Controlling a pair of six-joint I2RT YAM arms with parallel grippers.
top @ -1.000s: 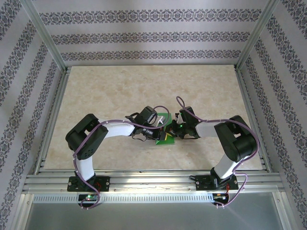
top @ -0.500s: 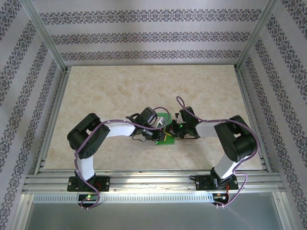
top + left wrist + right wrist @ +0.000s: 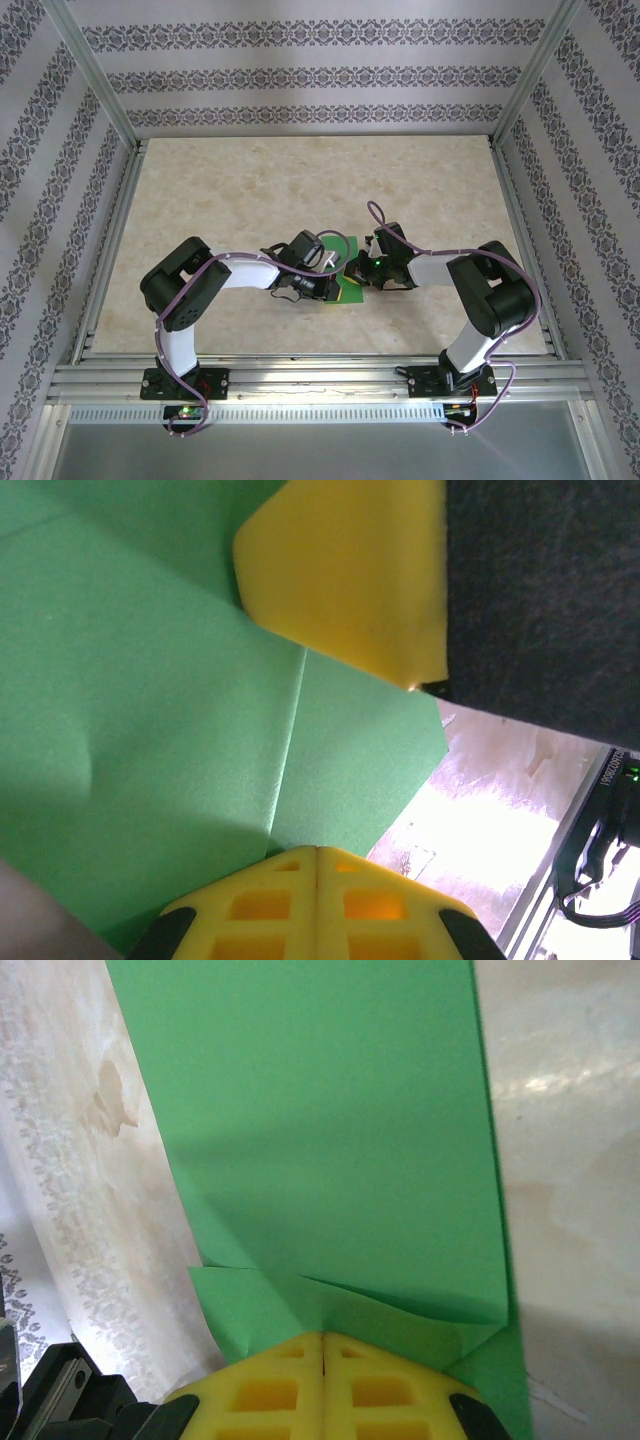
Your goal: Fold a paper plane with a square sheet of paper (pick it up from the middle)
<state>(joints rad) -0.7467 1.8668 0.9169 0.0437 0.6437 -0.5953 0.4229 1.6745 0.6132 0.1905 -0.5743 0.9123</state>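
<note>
The square sheet of paper (image 3: 344, 244) is bright green and lies at the table's middle, partly folded, with both wrists covering most of it. My left gripper (image 3: 337, 278) is shut, its yellow tip (image 3: 317, 852) resting on the sheet (image 3: 150, 710) beside a straight crease. My right gripper (image 3: 357, 272) is shut too, its tip (image 3: 323, 1338) pressed on layered flaps of the paper (image 3: 320, 1130). The right gripper's yellow fingertip (image 3: 350, 580) shows at the top of the left wrist view. Whether the paper has a paper plane's outline is hidden.
The beige marble-patterned table (image 3: 300, 180) is ringed by an aluminium frame (image 3: 310, 375) and patterned walls. Both arms bend inward from their bases at the near edge, with purple cables looping over them.
The left wrist has shifted slightly left and toward the near edge over the paper. The right arm and the paper stay as they were.
</note>
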